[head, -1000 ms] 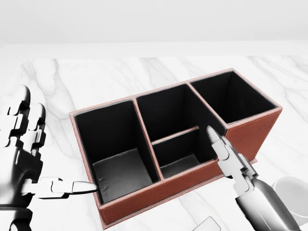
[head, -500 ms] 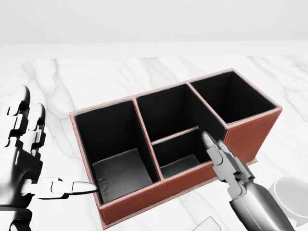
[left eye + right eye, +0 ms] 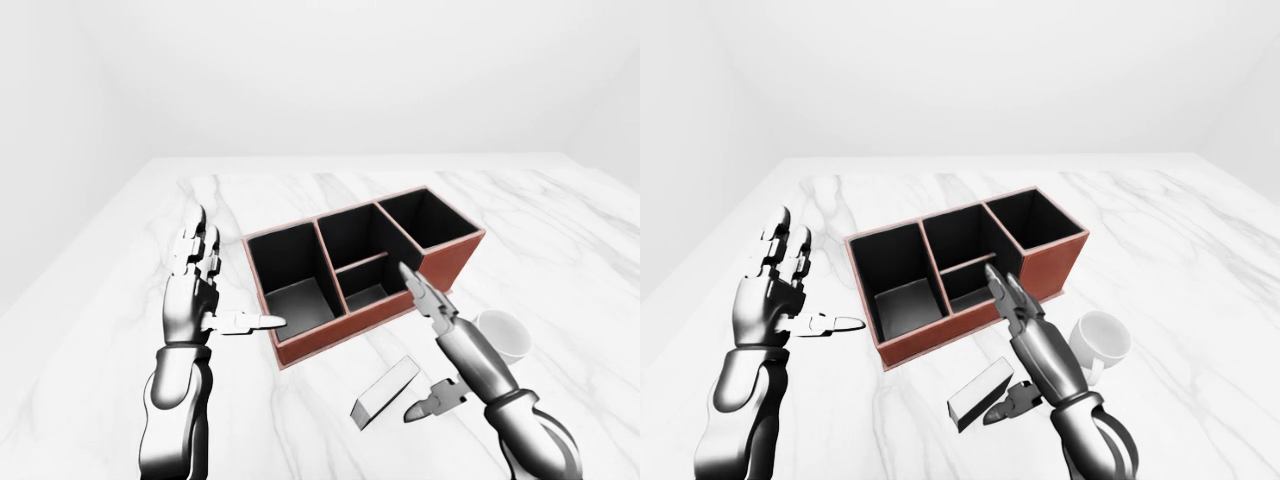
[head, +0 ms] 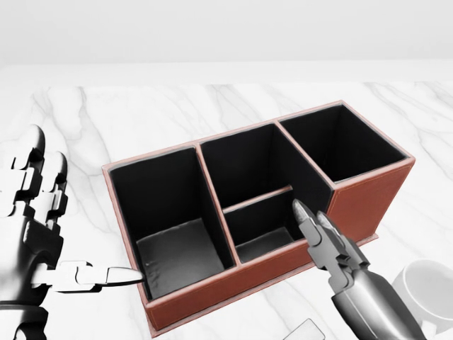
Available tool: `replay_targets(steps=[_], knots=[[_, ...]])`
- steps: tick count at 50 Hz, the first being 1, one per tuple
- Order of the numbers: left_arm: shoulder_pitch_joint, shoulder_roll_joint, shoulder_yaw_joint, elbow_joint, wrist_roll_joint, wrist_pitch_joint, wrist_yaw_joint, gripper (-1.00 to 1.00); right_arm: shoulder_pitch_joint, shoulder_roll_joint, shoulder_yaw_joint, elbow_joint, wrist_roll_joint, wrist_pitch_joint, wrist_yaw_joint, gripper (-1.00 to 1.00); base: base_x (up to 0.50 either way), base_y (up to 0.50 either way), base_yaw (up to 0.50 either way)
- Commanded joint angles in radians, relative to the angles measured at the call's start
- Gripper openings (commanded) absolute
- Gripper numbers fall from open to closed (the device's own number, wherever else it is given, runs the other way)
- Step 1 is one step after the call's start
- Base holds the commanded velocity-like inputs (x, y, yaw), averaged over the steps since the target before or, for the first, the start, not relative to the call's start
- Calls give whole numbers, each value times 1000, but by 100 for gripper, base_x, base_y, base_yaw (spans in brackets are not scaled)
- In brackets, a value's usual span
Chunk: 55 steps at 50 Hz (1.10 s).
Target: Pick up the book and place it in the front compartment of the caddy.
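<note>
On the bench [image 3: 120,300], below the caddy [image 3: 455,262], the book [image 3: 385,390] lies flat beside my right hand [image 3: 450,365], fingers spread, empty. Left hand [image 3: 200,290] released too. Book looks stiff, light, thin; I'd pinch its long edges.

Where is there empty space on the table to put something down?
Bare marble table lies above the caddy in the left-eye view, and left of the left hand. The bottom right is crowded: the book, white mug and right hand sit close together below the caddy.
</note>
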Motion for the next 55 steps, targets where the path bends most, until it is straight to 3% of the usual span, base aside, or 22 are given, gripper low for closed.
replay_targets(steps=[1,55], knots=[[-1,0,-1,6,1,0,0,99,-8,-4,6,19,-19,0,-1,100,0,0,0],[5,-2,-5,-6,7,0,3,99,-26,-42,69,135,-99,0,-49,100,0,0,0]])
